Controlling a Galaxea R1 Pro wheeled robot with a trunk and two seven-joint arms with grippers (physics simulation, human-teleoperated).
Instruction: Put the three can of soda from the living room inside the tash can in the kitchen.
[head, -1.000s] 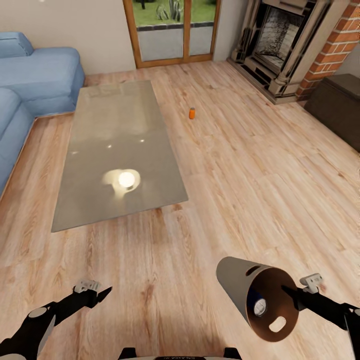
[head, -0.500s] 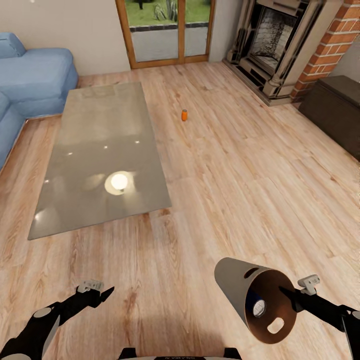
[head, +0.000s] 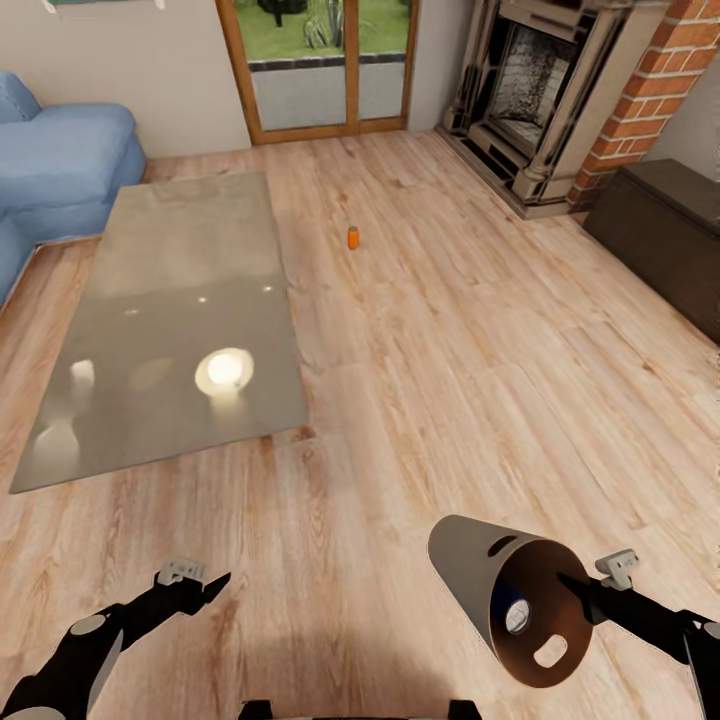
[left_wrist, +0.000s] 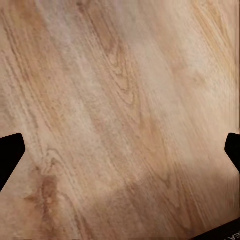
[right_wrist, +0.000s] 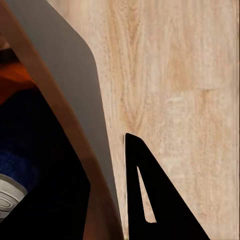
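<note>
My right gripper (head: 574, 584) is shut on the rim of the grey trash can (head: 470, 565), which I hold tipped over above the floor, its brown-orange inside facing me. A dark blue soda can (head: 516, 612) with a silver top lies inside it. In the right wrist view one finger (right_wrist: 150, 200) rests outside the bin wall (right_wrist: 75, 95), with the blue can (right_wrist: 12, 185) inside. An orange soda can (head: 353, 237) stands upright on the wood floor far ahead. My left gripper (head: 203, 583) hangs open over bare floor, its fingertips (left_wrist: 9, 152) wide apart.
A large glass low table (head: 170, 290) lies ahead on the left, with the blue sofa (head: 60, 165) behind it. Wood-framed glass doors (head: 320, 60) are at the back. A fireplace (head: 540, 80) and a dark cabinet (head: 665, 235) stand on the right.
The whole picture has slid left and slightly down, so the camera has moved. Both arms keep their pose, and the trash can stays in the right gripper.
</note>
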